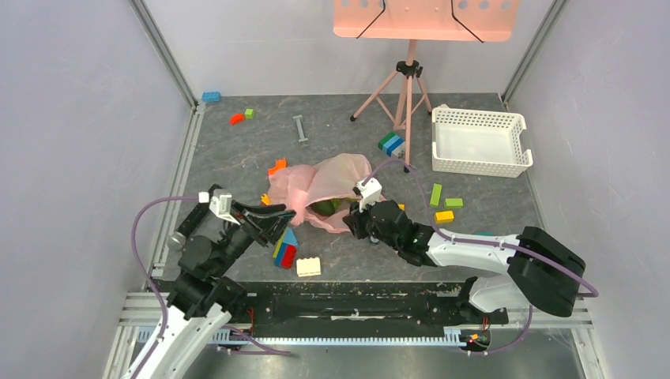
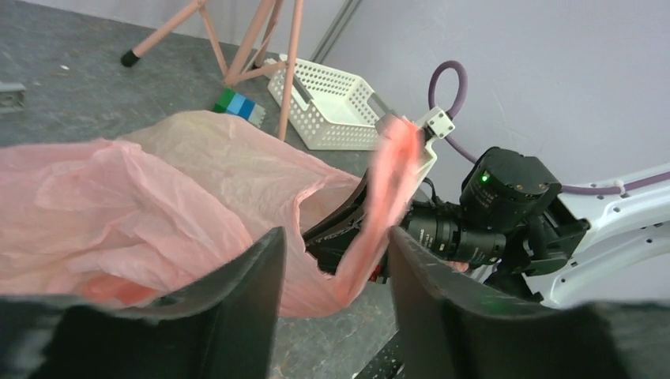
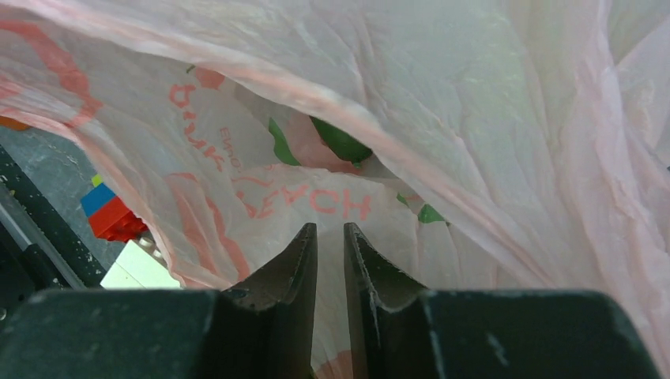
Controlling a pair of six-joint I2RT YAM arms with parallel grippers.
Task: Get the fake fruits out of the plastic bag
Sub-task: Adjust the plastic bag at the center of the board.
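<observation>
A grey bench (image 1: 340, 134) carries a crinkled translucent pink plastic bag (image 1: 316, 185) at its middle. The left gripper (image 2: 336, 237), at the bag's left end, has its fingers moderately apart, and a pink bag strip shows in the gap. The right gripper (image 3: 329, 229) has its fingers nearly together at the bag's mouth; whether they pinch the film cannot be told. A glossy green fake fruit (image 3: 341, 144) shows inside the bag.
</observation>
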